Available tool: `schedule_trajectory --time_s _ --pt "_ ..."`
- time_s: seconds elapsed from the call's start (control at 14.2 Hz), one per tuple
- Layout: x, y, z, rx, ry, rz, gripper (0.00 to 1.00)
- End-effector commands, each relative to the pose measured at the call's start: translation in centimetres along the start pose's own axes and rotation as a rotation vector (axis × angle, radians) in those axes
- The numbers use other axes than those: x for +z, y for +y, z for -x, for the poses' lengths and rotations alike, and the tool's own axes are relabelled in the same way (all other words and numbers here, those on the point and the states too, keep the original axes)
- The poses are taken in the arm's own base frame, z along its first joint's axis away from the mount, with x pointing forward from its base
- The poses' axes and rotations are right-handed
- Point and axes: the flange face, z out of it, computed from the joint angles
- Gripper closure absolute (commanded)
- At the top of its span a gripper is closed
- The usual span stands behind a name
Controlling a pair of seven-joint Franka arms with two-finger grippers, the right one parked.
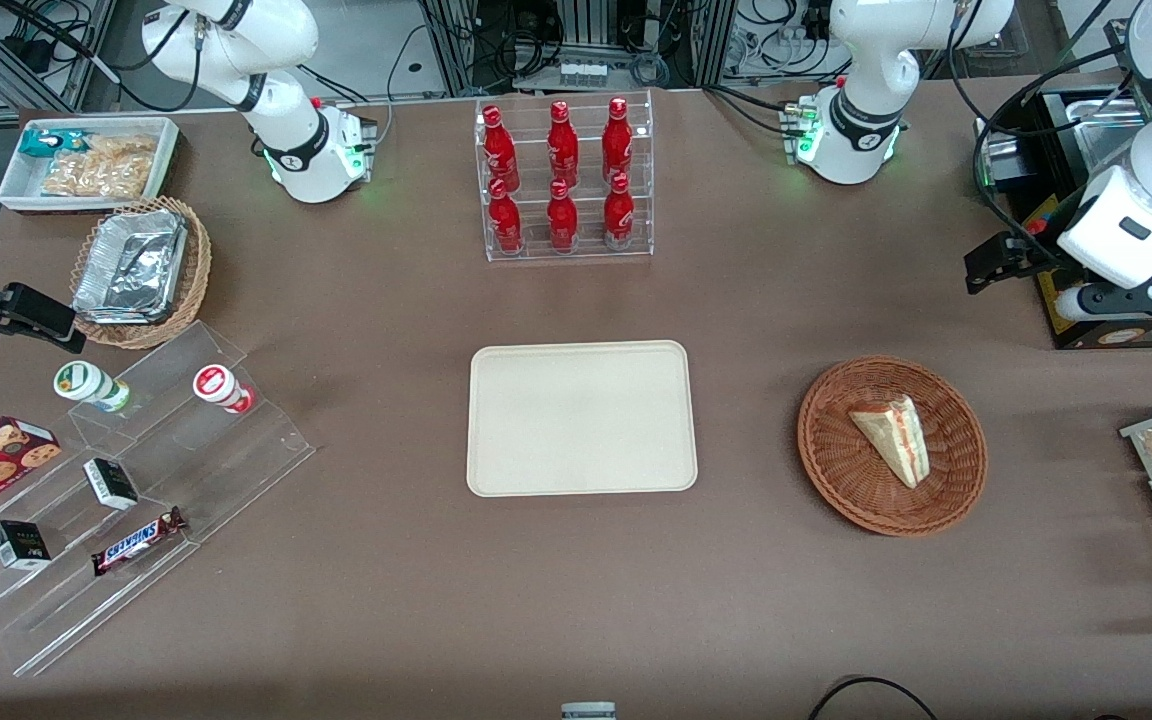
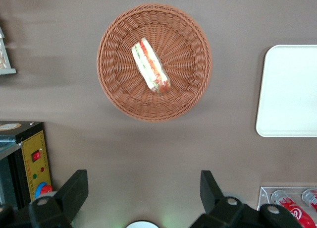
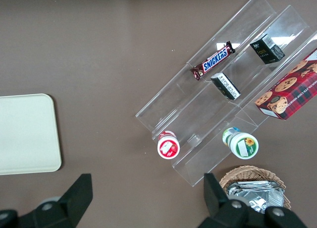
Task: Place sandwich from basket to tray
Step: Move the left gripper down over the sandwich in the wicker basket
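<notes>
Brown matte table surface (image 1: pixel 386 330) carries all items, with cabling and rack frames at its farthest edge from the front camera. Toward the parked arm's end stand a clear stepped acrylic display (image 1: pixel 136 480) holding a Snickers bar (image 1: pixel 139 541), and a tan wicker basket with foil containers (image 1: pixel 139 268). At the table's centre lies the cream rectangular tray (image 1: pixel 581 418), its surface bare; a clear rack of red bottles (image 1: pixel 563 178) stands farther from the front camera than the tray. Toward the working arm's end sits the round reddish-brown basket (image 1: pixel 892 445), well apart from the tray, with the triangular sandwich (image 1: pixel 893 436) lying in it, filling edge showing. The working arm is raised, its wrist pointing down, well above the table. Its gripper (image 2: pixel 142 189) hangs above bare table beside the basket, black fingers (image 2: pixel 74 191) spread wide, grasping nothing and touching nothing.
</notes>
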Motion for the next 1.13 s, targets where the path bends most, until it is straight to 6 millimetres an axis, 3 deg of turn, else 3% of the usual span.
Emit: schedule_trajectory --time_s 0.0,0.21,0.71,1.06 --pt "-0.4 -0.3 0.6 0.0 -0.026 -0.022 0.0" --pt "0.9 -0.4 -0.1 -0.063 -0.044 -0.036 0.0" --pt "12.4 0.4 -6.1 -0.061 -0.163 -0.043 0.0" --pt "19.2 0.7 -7.5 -0.071 -0.176 -0.04 0.0"
